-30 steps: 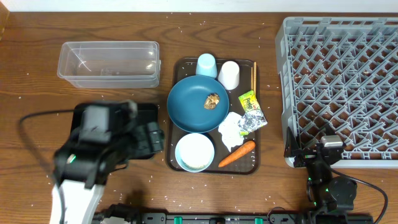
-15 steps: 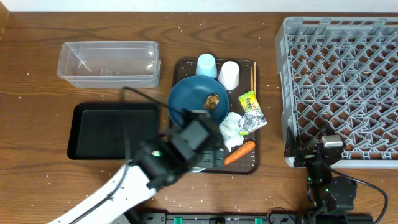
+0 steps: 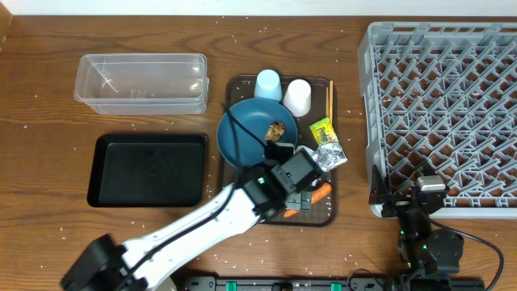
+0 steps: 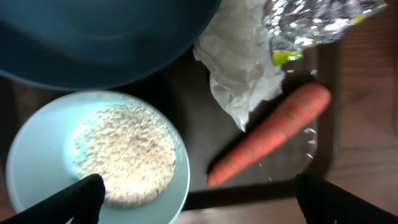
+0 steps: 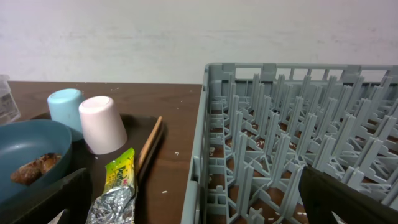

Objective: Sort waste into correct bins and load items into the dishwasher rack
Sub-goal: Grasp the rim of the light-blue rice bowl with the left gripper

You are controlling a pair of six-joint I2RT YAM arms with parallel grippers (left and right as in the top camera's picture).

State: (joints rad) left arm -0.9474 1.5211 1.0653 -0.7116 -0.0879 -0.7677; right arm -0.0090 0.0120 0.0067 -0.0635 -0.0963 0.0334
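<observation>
Carrot (image 4: 267, 142) below wide-spread left gripper (image 4: 198, 199)

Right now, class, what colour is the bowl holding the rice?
The bowl is pale blue, clearest in the left wrist view.

**Colours and patterns across the table**

A dark-brown wood grain is shown by the table (image 3: 48, 105), dotted with white specks (image 3: 242, 36). At the upper left of the overhead frame a clear tub (image 3: 141, 81) is seen, and below it a plain black tray (image 3: 149, 170). At the right, a grey open lattice is formed by the rack (image 3: 444, 105). On the dark-brown serving tray (image 3: 239, 84), a pale-blue cup (image 3: 268, 84), a white cup (image 3: 297, 97) and light wooden chopsticks (image 3: 329, 99) are seen. A brown food lump (image 3: 277, 130) is set off against the dark-blue plate (image 4: 93, 37). White rice (image 4: 121, 152) is framed by the pale-blue bowl (image 4: 31, 168). The carrot (image 4: 267, 134) is orange, the tissue (image 4: 239, 74) white, the one wrapper (image 4: 311, 18) part crinkled silver, part yellow-green.
</observation>
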